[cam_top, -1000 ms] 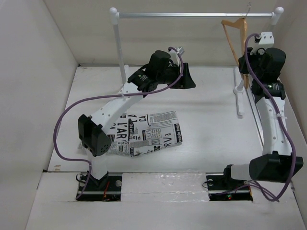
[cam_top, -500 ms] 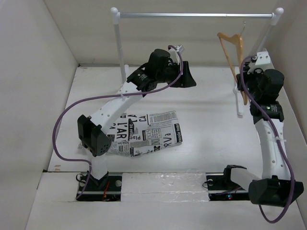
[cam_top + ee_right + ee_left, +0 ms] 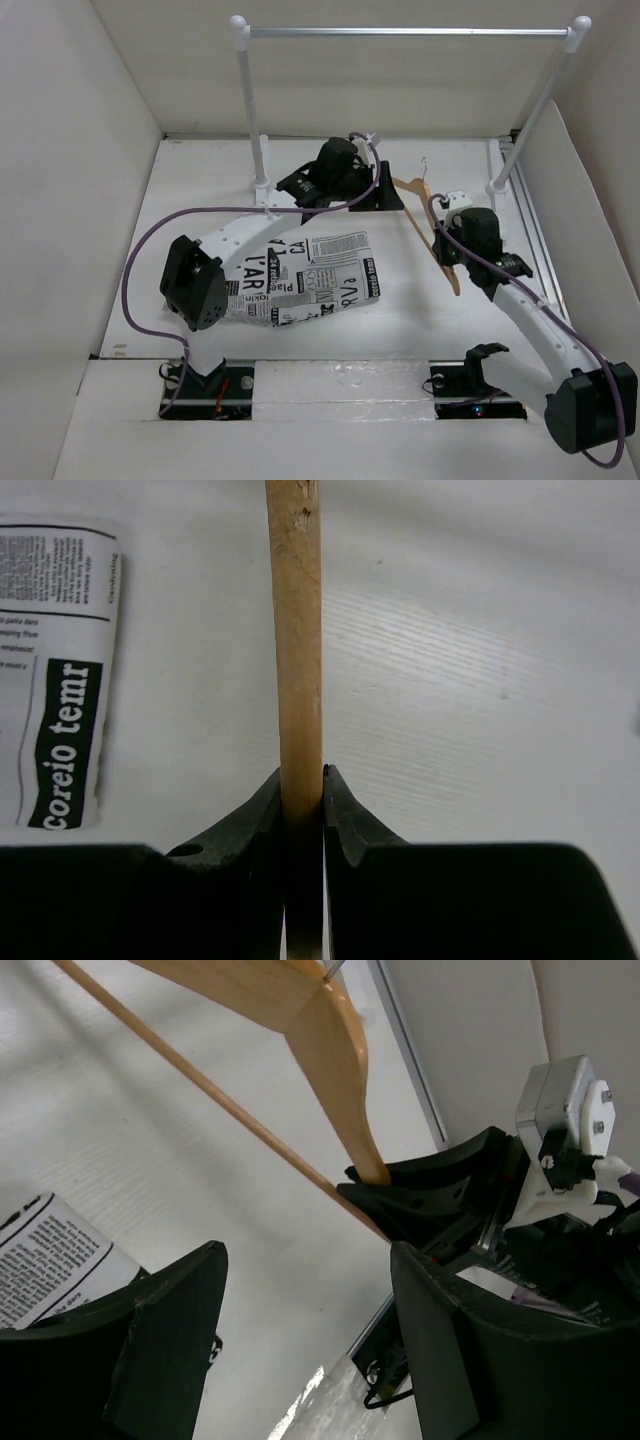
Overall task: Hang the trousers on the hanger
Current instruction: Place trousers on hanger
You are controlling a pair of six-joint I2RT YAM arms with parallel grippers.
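The trousers (image 3: 310, 280), white cloth with black newsprint, lie folded on the table in front of the left arm; a corner shows in both wrist views (image 3: 50, 1250) (image 3: 60, 660). The tan wooden hanger (image 3: 415, 190) is off the rail and hangs low over the middle of the table. My right gripper (image 3: 450, 238) is shut on one of its sloping shoulders, the jaws pinching it from both sides (image 3: 301, 780). My left gripper (image 3: 388, 188) stands open just left of the hanger's top, with nothing between its fingers (image 3: 308, 1260); the hanger (image 3: 330, 1050) passes above them.
A silver rail (image 3: 400, 32) on white posts (image 3: 252, 110) spans the back of the table, its base bar (image 3: 525, 215) along the right side. White walls enclose the left, back and right. Purple cables loop from both arms.
My right arm has carried the hanger off the rail's right end, down and left to the middle of the table beside the left gripper. The left gripper has dipped slightly and opened a little wider.
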